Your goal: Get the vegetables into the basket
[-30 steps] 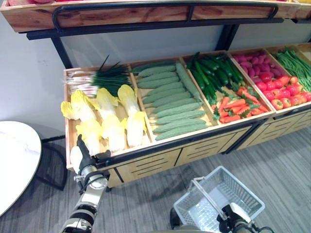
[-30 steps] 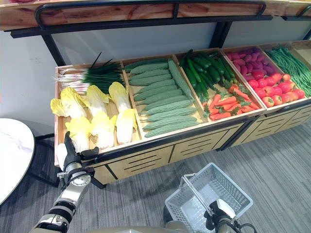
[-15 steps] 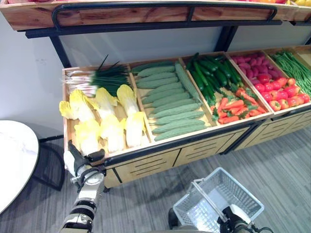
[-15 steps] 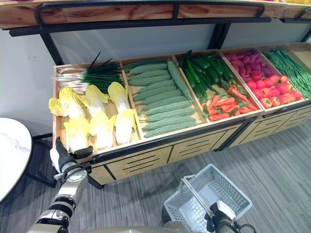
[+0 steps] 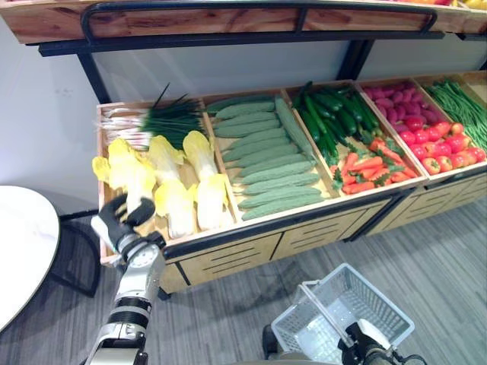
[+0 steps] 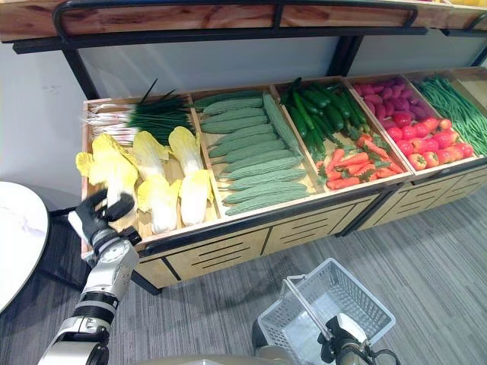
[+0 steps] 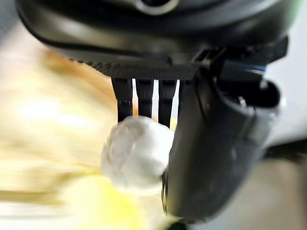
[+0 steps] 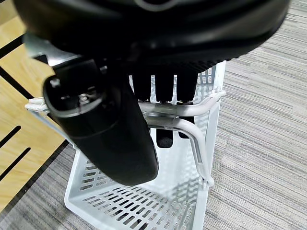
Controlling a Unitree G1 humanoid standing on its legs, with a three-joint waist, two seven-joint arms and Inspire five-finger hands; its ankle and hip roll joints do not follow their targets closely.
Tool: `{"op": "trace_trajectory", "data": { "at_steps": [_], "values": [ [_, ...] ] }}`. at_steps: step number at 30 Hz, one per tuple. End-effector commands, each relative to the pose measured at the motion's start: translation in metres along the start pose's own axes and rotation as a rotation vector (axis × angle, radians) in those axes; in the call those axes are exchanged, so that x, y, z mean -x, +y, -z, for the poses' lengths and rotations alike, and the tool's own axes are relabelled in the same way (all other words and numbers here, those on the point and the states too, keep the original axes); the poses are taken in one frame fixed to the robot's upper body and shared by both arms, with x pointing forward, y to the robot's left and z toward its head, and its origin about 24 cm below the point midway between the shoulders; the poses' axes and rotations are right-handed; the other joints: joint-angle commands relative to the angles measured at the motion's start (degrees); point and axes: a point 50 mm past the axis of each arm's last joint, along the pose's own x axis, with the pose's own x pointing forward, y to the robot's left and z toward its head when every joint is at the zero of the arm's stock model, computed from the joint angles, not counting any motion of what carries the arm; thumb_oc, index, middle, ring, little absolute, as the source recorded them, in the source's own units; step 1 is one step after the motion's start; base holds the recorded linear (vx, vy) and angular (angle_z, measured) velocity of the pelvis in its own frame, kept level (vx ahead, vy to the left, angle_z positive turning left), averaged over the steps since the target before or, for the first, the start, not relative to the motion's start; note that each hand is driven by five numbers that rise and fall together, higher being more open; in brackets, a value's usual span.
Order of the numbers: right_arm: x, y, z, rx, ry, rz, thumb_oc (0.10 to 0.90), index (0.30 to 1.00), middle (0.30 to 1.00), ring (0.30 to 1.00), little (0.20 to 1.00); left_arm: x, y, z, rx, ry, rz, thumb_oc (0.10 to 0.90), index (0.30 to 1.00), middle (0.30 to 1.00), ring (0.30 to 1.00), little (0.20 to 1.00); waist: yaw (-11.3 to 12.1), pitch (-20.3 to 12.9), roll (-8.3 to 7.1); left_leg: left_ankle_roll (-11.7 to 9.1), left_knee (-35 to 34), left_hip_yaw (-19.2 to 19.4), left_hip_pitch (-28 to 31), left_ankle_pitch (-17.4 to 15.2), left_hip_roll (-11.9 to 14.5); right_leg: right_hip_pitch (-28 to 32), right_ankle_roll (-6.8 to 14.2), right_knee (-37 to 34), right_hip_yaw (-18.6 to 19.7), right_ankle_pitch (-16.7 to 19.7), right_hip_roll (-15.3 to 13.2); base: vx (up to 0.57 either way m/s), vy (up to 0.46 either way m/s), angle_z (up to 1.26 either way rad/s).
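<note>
My left hand (image 5: 122, 219) curls around the front-left napa cabbage (image 5: 135, 181) in its crate (image 5: 163, 241); it looks light, leafy and bruisable, so I'd grip the firm base. My right hand (image 8: 158, 86) clasps the basket (image 5: 346, 300) handle.

Left wrist view: the cabbage's white base is visible between the left hand's fingers and thumb; contact can be seen. Head views: the right hand (image 5: 364, 351) is cut off by the lower edge. Green beans (image 5: 460, 103) run off the right edge. Upper shelf (image 5: 228, 19) contents are cropped at the top. The round white table (image 5: 23, 251) is cut by the left edge
</note>
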Motion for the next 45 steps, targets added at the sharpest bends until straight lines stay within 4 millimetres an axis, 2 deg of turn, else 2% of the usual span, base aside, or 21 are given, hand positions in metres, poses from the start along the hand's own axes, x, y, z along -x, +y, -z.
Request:
{"op": "trace_trajectory", "data": {
  "at_steps": [1, 3, 7, 9, 10, 11, 12, 14, 17, 23, 27, 29, 32, 33, 35, 38, 39, 40, 43, 44, 45],
  "values": [
    [-0.007, -0.024, -0.009, 0.027, -0.064, 0.079, 0.4, 0.3, 0.3, 0.3, 0.3, -0.017, 0.0, -0.089, -0.021, -0.506, -0.022, 0.4, 0.3, 0.3, 0.3, 0.3, -0.6, 0.4, -1.74, 0.1, 0.0, -2.3, -2.2, -1.1, 0.0, 4.4, 5.8, 0.0, -1.7, -4.5, -3.9, -0.01, 0.011, 0.04],
    [-0.007, -0.02, -0.011, 0.003, -0.07, 0.073, 0.4, 0.3, 0.3, 0.3, 0.3, -0.002, 0.004, -0.107, -0.036, -0.663, 0.016, 0.4, 0.3, 0.3, 0.3, 0.3, -0.1, 0.6, -1.79, 0.3, 0.0, -2.3, -2.4, -1.1, -0.1, 4.3, 5.9, 0.0, -1.7, -4.3, -4.1, 0.0, 0.0, 0.0],
    [-0.006, -0.017, -0.009, -0.021, -0.062, 0.068, 0.4, 0.3, 0.3, 0.3, 0.3, 0.011, 0.008, -0.111, -0.083, -0.753, 0.104, 0.4, 0.3, 0.3, 0.3, 0.3, 0.4, 0.5, -1.78, 0.3, 0.0, -2.4, -2.4, -1.1, -0.3, 4.2, 5.9, 0.0, -1.7, -4.2, -4.3, -0.01, 0.008, 0.01],
    [-0.006, -0.019, -0.007, -0.052, -0.05, 0.076, 0.4, 0.3, 0.3, 0.3, 0.3, 0.023, 0.008, -0.111, -0.076, -0.787, 0.261, 0.4, 0.3, 0.3, 0.3, 0.3, 0.6, 0.7, -1.51, 0.4, 0.0, -2.5, -2.6, -1.1, -0.4, 4.2, 6.0, 0.0, -1.8, -4.1, -4.5, -0.02, 0.011, 0.01],
    [-0.006, -0.019, -0.006, -0.056, -0.048, 0.074, 0.4, 0.3, 0.3, 0.3, 0.3, 0.027, 0.01, -0.112, -0.01, -0.768, 0.335, 0.4, 0.3, 0.3, 0.3, 0.3, 0.6, 0.6, -1.46, 0.4, 0.0, -2.5, -2.6, -1.0, -0.5, 4.1, 6.0, 0.0, -1.8, -4.0, -4.6, -0.03, 0.039, 0.03],
    [-0.007, -0.025, -0.006, -0.058, -0.05, 0.073, 0.4, 0.3, 0.3, 0.3, 0.3, 0.034, 0.012, -0.101, 0.3, -0.562, 0.59, 0.4, 0.3, 0.3, 0.3, 0.3, 0.6, 0.6, -0.98, 0.4, 0.0, -2.3, -2.2, -1.0, -0.5, 4.3, 6.1, 0.0, -1.7, -3.9, -4.6, -0.03, 0.029, 0.03],
    [-0.007, -0.024, -0.006, -0.057, -0.051, 0.073, 0.4, 0.3, 0.3, 0.3, 0.3, 0.033, 0.013, -0.102, 0.3, -0.561, 0.591, 0.4, 0.3, 0.3, 0.3, 0.3, 0.5, 0.5, -1.08, 0.4, 0.0, -2.3, -2.4, -0.8, -0.6, 4.1, 6.1, 0.0, -1.6, -3.7, -4.7, -0.03, 0.033, 0.04],
    [-0.007, -0.028, -0.009, -0.04, -0.07, 0.046, 0.4, 0.3, 0.3, 0.3, 0.3, 0.04, 0.006, -0.077, 0.501, -0.327, 0.772, 0.4, 0.3, 0.3, 0.3, 0.3, 0.3, 0.0, -1.0, 0.5, 0.0, -2.2, -2.3, -0.8, -0.9, 4.0, 6.1, 0.0, -1.3, -3.5, -5.0, -0.01, 0.032, 0.06],
    [-0.007, -0.028, -0.008, -0.051, -0.077, 0.028, 0.4, 0.3, 0.3, 0.3, 0.3, 0.047, 0.008, -0.068, 0.446, -0.308, 0.918, 0.4, 0.3, 0.3, 0.3, 0.3, 0.4, -0.2, -0.85, 0.8, 0.0, -2.3, -2.2, -1.1, -1.2, 4.0, 6.3, 0.0, -1.2, -3.4, -5.3, -0.01, 0.036, -0.02],
    [-0.007, -0.026, -0.008, -0.076, -0.071, 0.022, 0.4, 0.3, 0.3, 0.3, 0.3, 0.049, 0.006, -0.06, 0.468, -0.268, 0.942, 0.4, 0.3, 0.3, 0.3, 0.3, 0.6, -0.2, -1.26, 1.4, 0.0, -2.0, -1.8, -1.5, -2.1, 4.1, 6.7, 0.0, -0.9, -2.9, -6.0, 0.0, 0.053, -0.01],
    [-0.007, -0.022, -0.004, -0.102, -0.041, 0.012, 0.4, 0.3, 0.3, 0.3, 0.3, 0.052, 0.0, -0.063, 0.457, -0.282, 0.979, 0.4, 0.3, 0.3, 0.3, 0.3, 0.6, 0.0, -1.78, 2.3, 0.0, -1.6, -1.5, -2.1, -3.1, 4.1, 7.2, 0.0, -0.7, -2.2, -6.9, -0.01, 0.102, -0.06],
    [-0.005, -0.017, 0.006, -0.147, 0.027, 0.007, 0.4, 0.3, 0.3, 0.3, 0.3, 0.057, -0.007, -0.064, 0.463, -0.281, 1.023, 0.4, 0.3, 0.3, 0.3, 0.3, 0.3, 0.6, -2.55, 3.4, 0.0, -0.9, -1.2, -2.6, -4.4, 3.6, 8.1, 0.1, 0.0, -0.2, -8.1, -0.05, 0.203, -0.06],
    [-0.005, -0.014, 0.008, -0.161, 0.044, 0.003, 0.4, 0.3, 0.3, 0.3, 0.3, 0.058, -0.008, -0.066, 0.471, -0.287, 1.043, 0.4, 0.3, 0.3, 0.3, 0.3, -0.3, 1.6, -3.5, 4.1, 0.0, 0.2, -1.5, -2.7, -5.3, 1.7, 9.4, 0.5, 1.8, 2.9, -8.7, -0.09, 0.142, -0.13],
    [-0.006, -0.018, 0.004, -0.156, 0.032, 0.013, 0.4, 0.3, 0.3, 0.3, 0.3, 0.058, -0.009, -0.067, 0.472, -0.291, 1.056, 0.4, 0.3, 0.3, 0.3, 0.3, -0.7, 2.4, -4.08, 4.4, 0.0, 1.6, -2.2, -2.5, -5.8, -0.8, 10.4, 0.6, 3.6, 6.3, -8.9, -0.19, 0.102, -0.47],
    [-0.007, -0.02, 0.002, -0.163, 0.031, 0.022, 0.4, 0.3, 0.3, 0.3, 0.3, 0.058, -0.011, -0.068, 0.47, -0.291, 1.065, 0.4, 0.3, 0.3, 0.3, 0.3, -0.6, 2.9, -4.02, 4.4, 0.0, 2.7, -2.9, -2.1, -5.3, -1.9, 10.7, 0.8, 4.1, 6.8, -8.8, -0.17, 0.037, -0.78],
    [-0.007, -0.021, 0.003, -0.161, 0.036, 0.035, 0.4, 0.3, 0.3, 0.3, 0.3, 0.058, -0.011, -0.064, 0.439, -0.273, 1.085, 0.4, 0.3, 0.3, 0.3, 0.3, 1.4, 3.6, -2.69, 5.0, 0.0, 6.8, -4.4, -1.1, -3.6, -0.2, 8.2, 8.3, -5.9, -0.1, -9.5, -0.18, 0.072, -0.66],
    [-0.007, -0.021, 0.003, -0.161, 0.036, 0.035, 0.4, 0.3, 0.3, 0.3, 0.3, 0.058, -0.011, -0.064, 0.439, -0.274, 1.085, 0.4, 0.3, 0.3, 0.3, 0.3, 1.4, 3.5, -2.76, 5.0, 0.0, 6.8, -4.5, -0.9, -3.6, -0.4, 8.2, 8.4, -5.9, -0.1, -9.5, -0.12, 0.082, -0.56],
    [-0.007, -0.021, 0.004, -0.16, 0.039, 0.037, 0.4, 0.3, 0.3, 0.3, 0.3, 0.058, -0.01, -0.064, 0.433, -0.271, 1.085, 0.4, 0.3, 0.3, 0.3, 0.3, 1.9, 3.6, -2.23, 5.0, 0.0, 7.7, -4.6, -0.6, -3.2, 0.4, 7.8, 11.1, -7.9, -1.9, -9.8, -0.09, 0.064, -0.65],
    [-0.008, -0.022, 0.005, -0.155, 0.052, 0.036, 0.4, 0.3, 0.3, 0.3, 0.3, 0.059, -0.009, -0.065, 0.428, -0.271, 1.097, 0.4, 0.3, 0.3, 0.3, 0.3, 2.9, 3.3, -1.61, 5.3, 0.0, 10.4, -4.9, 0.1, -2.5, 1.3, 7.1, 16.5, -10.2, -5.0, -10.2, -0.07, 0.034, -0.48],
    [-0.007, -0.02, 0.007, -0.153, 0.065, 0.028, 0.4, 0.3, 0.3, 0.3, 0.3, 0.059, -0.006, -0.064, 0.443, -0.265, 1.102, 0.4, 0.3, 0.3, 0.3, 0.3, 3.4, 2.5, -2.12, 4.5, 0.1, 11.4, -4.1, -1.1, -2.8, 4.0, 8.0, 12.6, -11.5, -5.9, -10.6, 0.04, -0.076, -0.84],
    [-0.007, -0.018, 0.009, -0.154, 0.076, 0.024, 0.4, 0.3, 0.3, 0.3, 0.3, 0.059, -0.005, -0.063, 0.454, -0.257, 1.104, 0.4, 0.3, 0.3, 0.3, 0.3, 3.5, 2.2, -2.22, 4.4, 0.1, 11.8, -3.7, -1.2, -2.9, 4.8, 8.1, 10.8, -11.6, -6.5, -10.1, 0.08, -0.118, -1.04]
  ]
}}
